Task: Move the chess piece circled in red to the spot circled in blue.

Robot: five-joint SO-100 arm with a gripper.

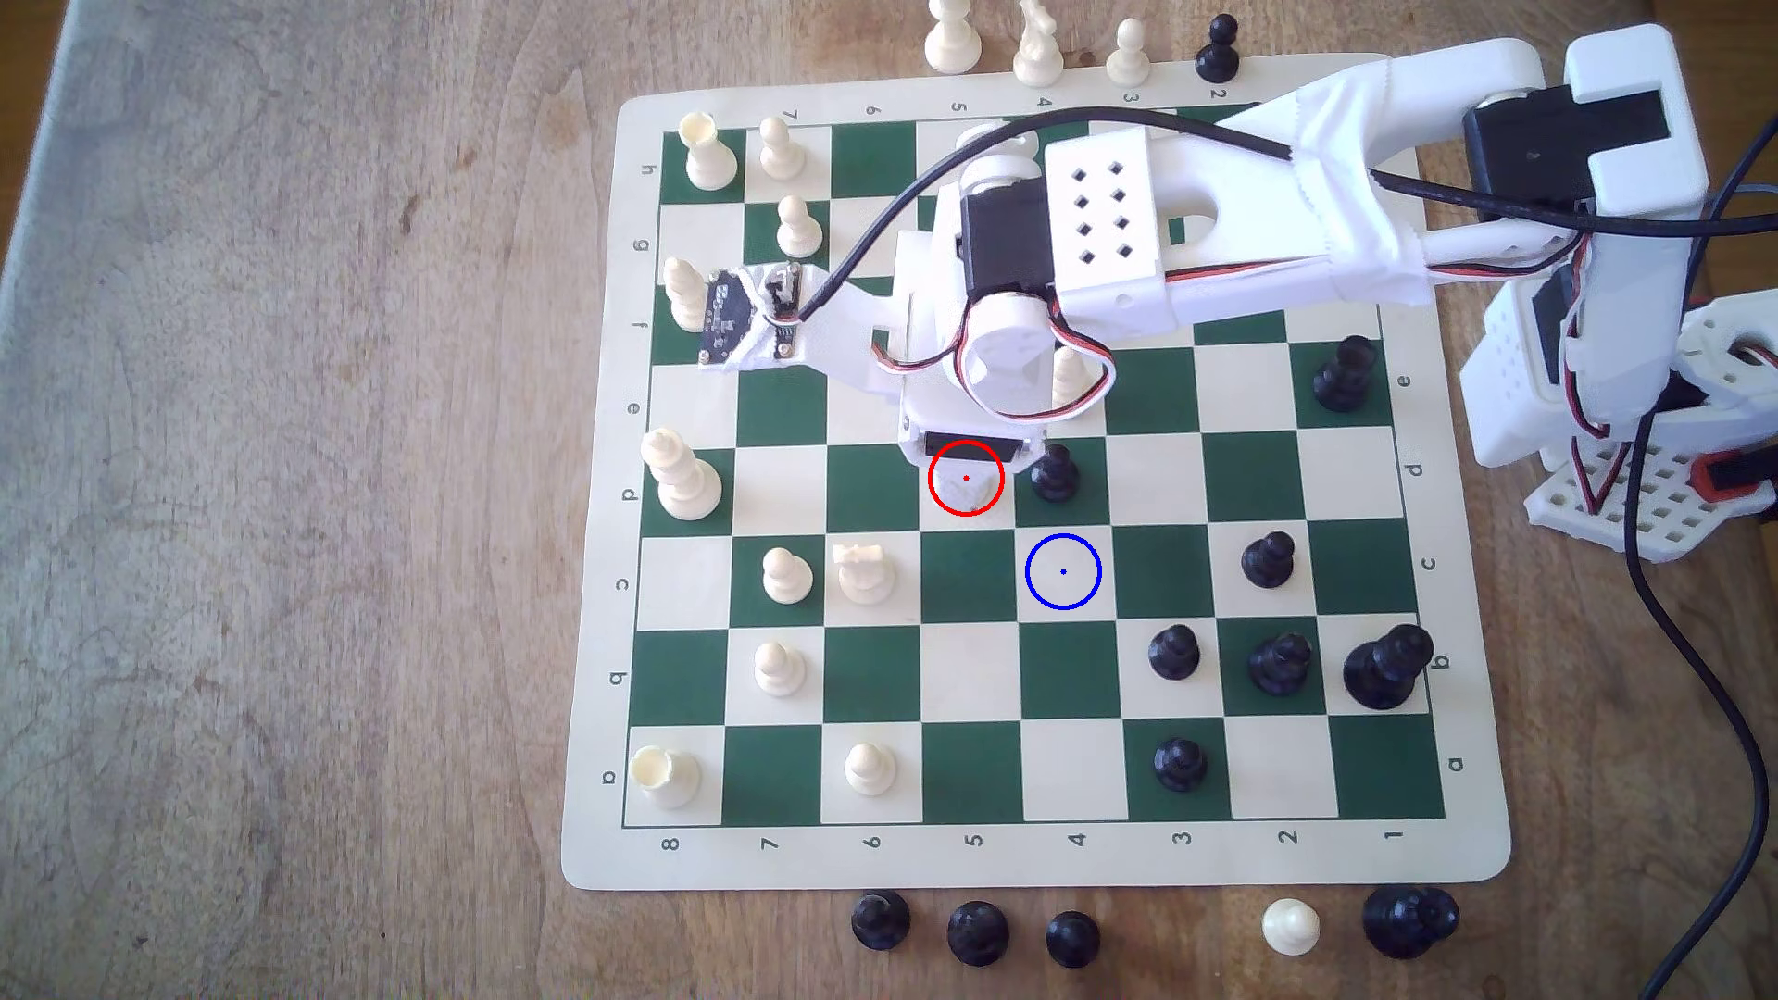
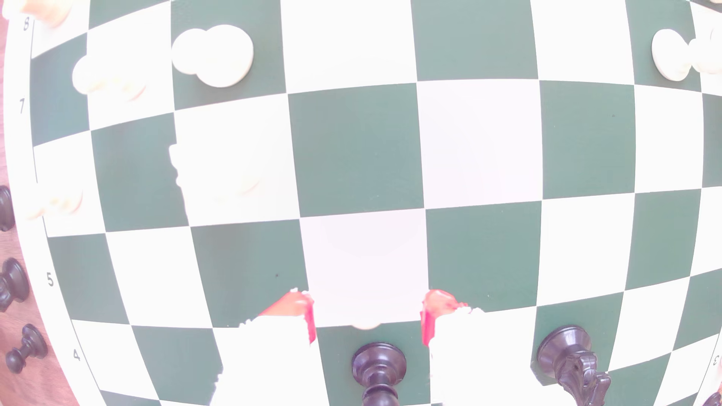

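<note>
My gripper [image 2: 367,316] hangs spread wide, its fingers either side of the cream square ringed in red, where the pawn [image 1: 968,486] is a pale blur. Just beyond stands a black pawn [image 1: 1054,473]; right beside it, the blue-ringed spot [image 1: 1063,571] on the board [image 1: 1058,856].

Exterior view: even, soft daylight; pieces cast short, faint shadows on the board [image 1: 972,673], and focus is sharp across the table [image 1: 289,481]. Wrist view: heavily overexposed, so cream squares and cream pieces wash out to white. Strong fisheye distortion bends the board lines toward the edges.
</note>
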